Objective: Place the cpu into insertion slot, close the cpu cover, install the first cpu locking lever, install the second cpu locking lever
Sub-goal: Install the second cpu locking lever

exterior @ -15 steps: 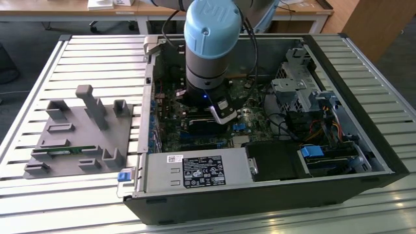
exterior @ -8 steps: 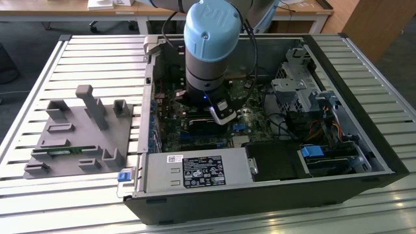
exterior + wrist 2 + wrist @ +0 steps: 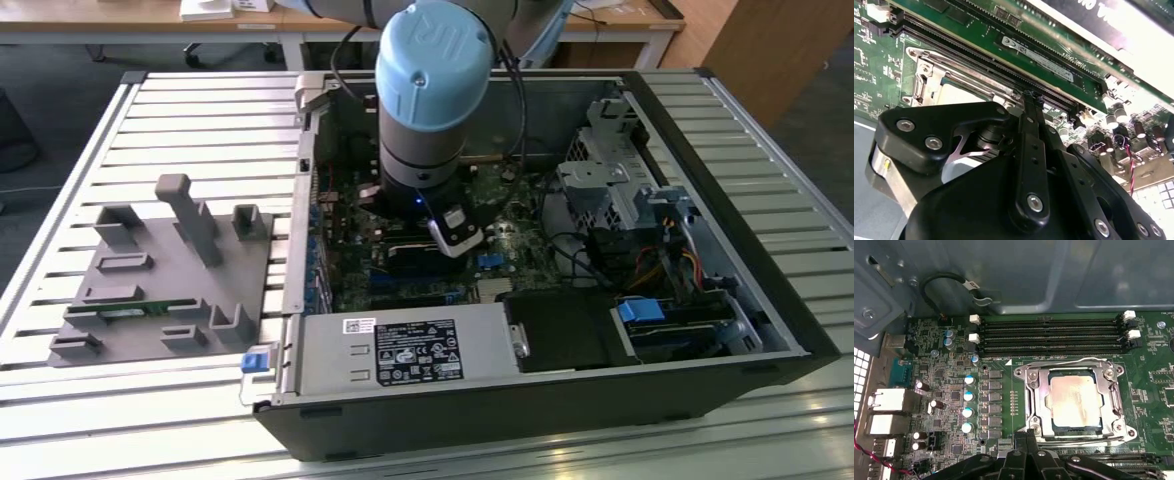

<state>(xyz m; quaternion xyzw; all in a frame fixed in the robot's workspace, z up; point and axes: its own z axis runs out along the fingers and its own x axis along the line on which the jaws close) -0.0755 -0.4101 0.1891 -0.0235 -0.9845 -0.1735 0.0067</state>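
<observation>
Slatted metal surface (image 3: pixel 160 120) carried an open computer case (image 3: pixel 747 300) with the arm reaching down inside. The fingers (image 3: pixel 1030 107) were closed together, gripping nothing, their tips at the edge of the insertion slot (image 3: pixel 1024 390). The cpu (image 3: pixel 1075 398) already sat in that slot, and the cpu cover (image 3: pixel 1038 400) lay down around it. Whether the wire locking levers (image 3: pixel 1064 362) were latched could not be told.

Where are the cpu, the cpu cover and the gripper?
cpu (image 3: pixel 1075 401): first wrist view, middle of its dull metal face.
cpu cover (image 3: pixel 1037 400): first wrist view, silvery frame strip beside the chip.
gripper (image 3: pixel 1030 97): second wrist view, tip of the closed fingers.
</observation>
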